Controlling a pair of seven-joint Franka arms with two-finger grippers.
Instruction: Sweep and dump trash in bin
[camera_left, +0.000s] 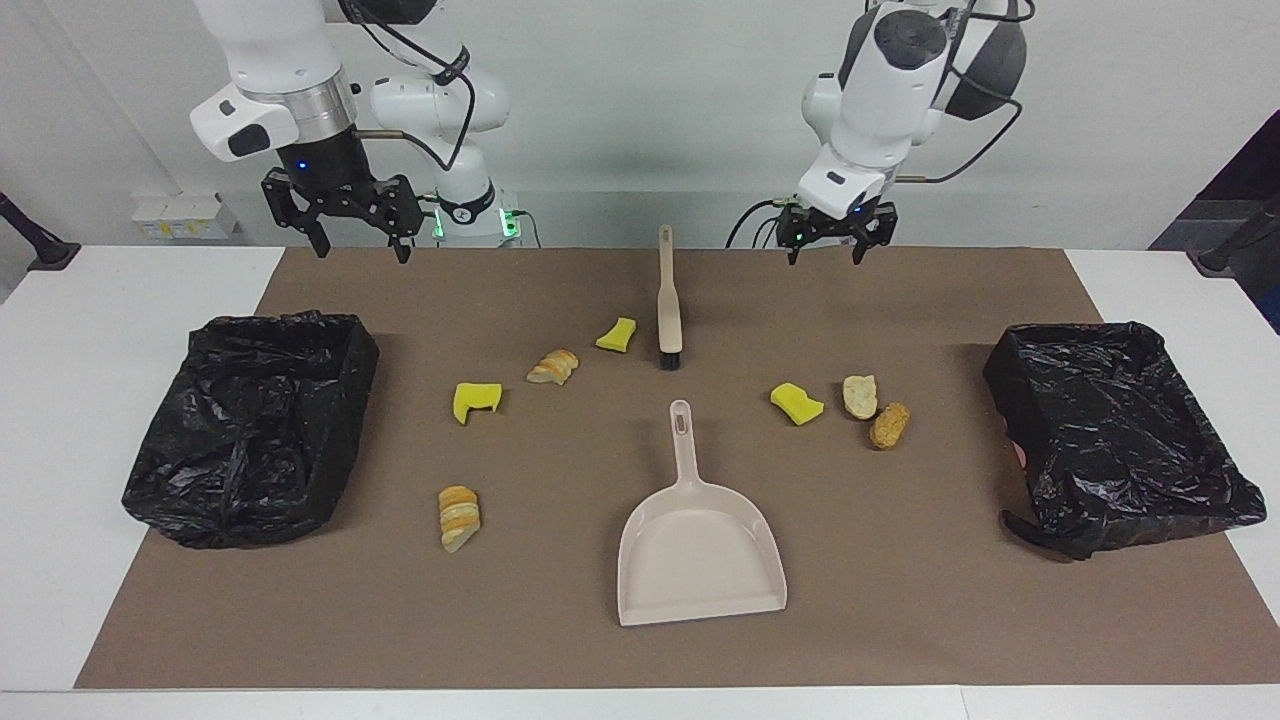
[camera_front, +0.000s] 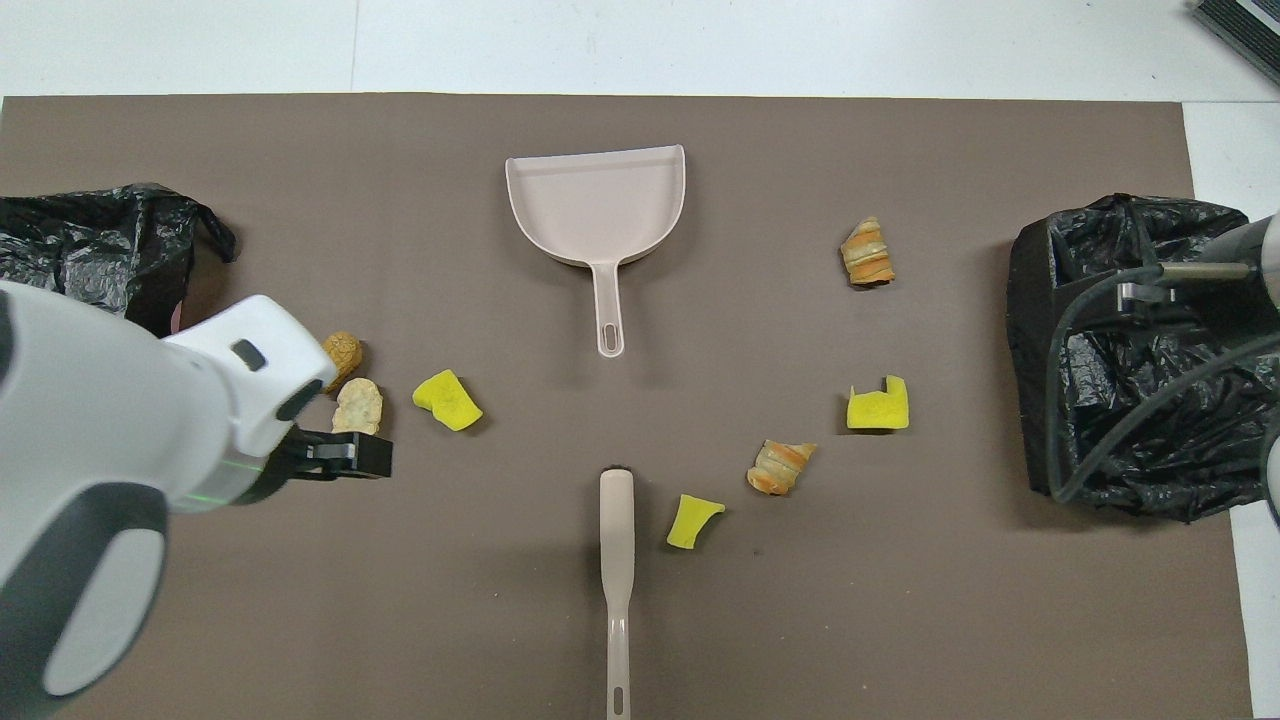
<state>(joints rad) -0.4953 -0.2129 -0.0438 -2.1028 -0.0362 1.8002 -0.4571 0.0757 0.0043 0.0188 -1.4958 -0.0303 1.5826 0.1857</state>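
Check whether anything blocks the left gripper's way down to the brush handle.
Nothing visible does. The left gripper hangs open in the air over the brown mat, toward the left arm's end from the brush. The brush handle lies bare, with only a yellow sponge piece beside its bristles.

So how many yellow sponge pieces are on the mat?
3: one beside the brush bristles, one toward the right arm's end, one beside the bread chunks. None seem hidden.
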